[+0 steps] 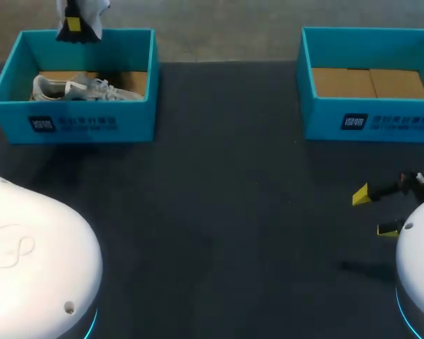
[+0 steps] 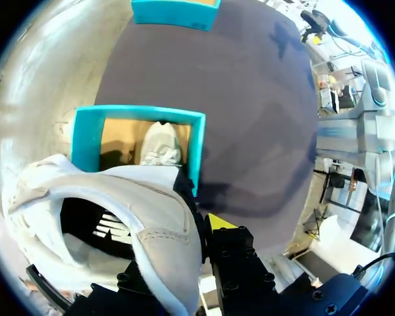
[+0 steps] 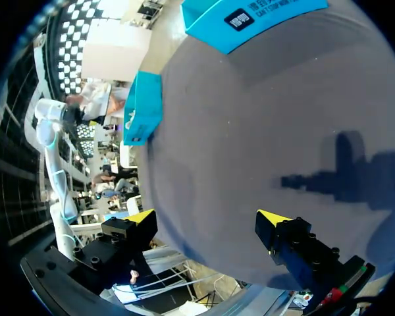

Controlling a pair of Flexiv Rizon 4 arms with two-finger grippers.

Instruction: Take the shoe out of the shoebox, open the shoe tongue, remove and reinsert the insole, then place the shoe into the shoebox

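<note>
The dark desk [image 1: 226, 212] carries two teal boxes along its far edge: the left shoebox [image 1: 85, 126] at the far left corner and the right shoebox [image 1: 371, 120] at the far right corner.

Your left pincer [image 1: 74, 27] hangs above the far wall of the left shoebox, clamped on the lifted shoe [image 1: 93, 8], a white one. From the left wrist you see that shoe [image 2: 151, 217] close up with its opening facing the camera. One yellow fingertip [image 2: 218, 222] lies against the outside of the collar, and the other is hidden by the shoe. Under the lifted shoe, down inside the left shoebox [image 2: 199, 141], a second shoe [image 2: 161, 145] lies on the brown cardboard floor. In the head view it [image 1: 85, 88] lies lengthwise along the box.

Your right pincer [image 1: 374, 212] sits over bare desk near the right edge, toward the near side, well apart from both boxes. Its fingers are spread wide with nothing between them. The right shoebox shows only its cardboard floor.
</note>
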